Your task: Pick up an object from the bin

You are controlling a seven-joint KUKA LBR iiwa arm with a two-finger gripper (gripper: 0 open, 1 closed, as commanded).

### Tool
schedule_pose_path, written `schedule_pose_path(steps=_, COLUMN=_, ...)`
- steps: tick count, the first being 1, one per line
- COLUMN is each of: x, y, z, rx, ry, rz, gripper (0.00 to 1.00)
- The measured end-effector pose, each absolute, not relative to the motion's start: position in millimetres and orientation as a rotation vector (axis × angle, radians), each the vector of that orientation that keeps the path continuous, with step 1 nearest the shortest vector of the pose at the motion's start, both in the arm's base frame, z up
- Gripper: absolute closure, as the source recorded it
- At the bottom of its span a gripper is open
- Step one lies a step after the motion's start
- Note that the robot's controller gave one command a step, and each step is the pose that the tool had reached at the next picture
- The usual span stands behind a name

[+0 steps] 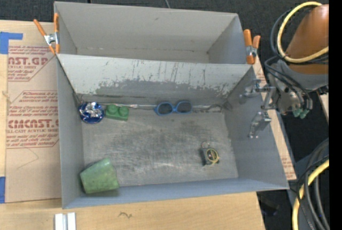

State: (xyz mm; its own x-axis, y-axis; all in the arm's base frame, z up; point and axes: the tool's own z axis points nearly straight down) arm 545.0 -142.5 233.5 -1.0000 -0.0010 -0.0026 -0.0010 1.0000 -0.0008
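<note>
My pincer (pixel 253 114) hangs spread and empty over the bin's right wall (pixel 255 163); dropping here I'd clip metal, missing the small black-and-yellow piece (pixel 211 155) nearby.

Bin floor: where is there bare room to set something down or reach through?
Widest bare patch: the floor's middle, between the blue goggles behind, the green cup front-left and the small dark-and-yellow thing at right. Crowded: the back-left corner, where a blue-white crumpled thing sits beside a green block. The hand hangs by the right wall.
</note>
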Motion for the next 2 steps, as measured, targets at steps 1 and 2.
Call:
schedule_pose_path(steps=1, x=525.0, y=-83.8, z=73.3, rx=-0.411, ry=3.117, rz=0.005, gripper=0.00)
schedule_pose_path(steps=2, x=526.6, y=-84.6, z=77.6, rx=-0.408, ry=3.114, rz=0.002, gripper=1.00)
